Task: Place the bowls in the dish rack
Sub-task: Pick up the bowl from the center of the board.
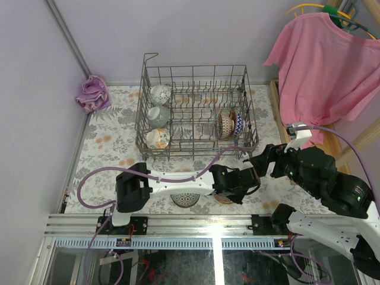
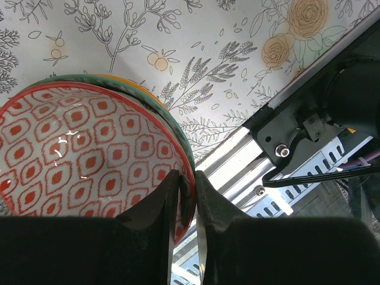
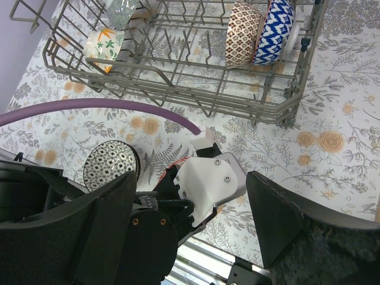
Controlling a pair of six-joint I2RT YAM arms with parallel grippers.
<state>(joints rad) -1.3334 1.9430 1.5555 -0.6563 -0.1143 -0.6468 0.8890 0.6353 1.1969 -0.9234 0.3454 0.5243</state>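
Left claw [image 2: 186,178] pinching red bowl [image 2: 83,148] rim; five bowls [image 1: 159,94] in dish rack [image 1: 196,67].

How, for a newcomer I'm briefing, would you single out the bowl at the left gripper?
Start at the dish rack, then come to the near edge of the table, right of centre. There the left gripper straddles the rim of the red-and-white bowl: red lozenges inside, unlike the black-and-white bowl beside it.

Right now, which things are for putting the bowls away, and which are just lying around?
For the job:
dish rack
three bowls standing at one end of it
two bowls at the other end
red-and-white bowl, rim between the left fingers
black-and-white bowl, not loaded yet

Just lying about:
purple cloth
hanging pink shirt
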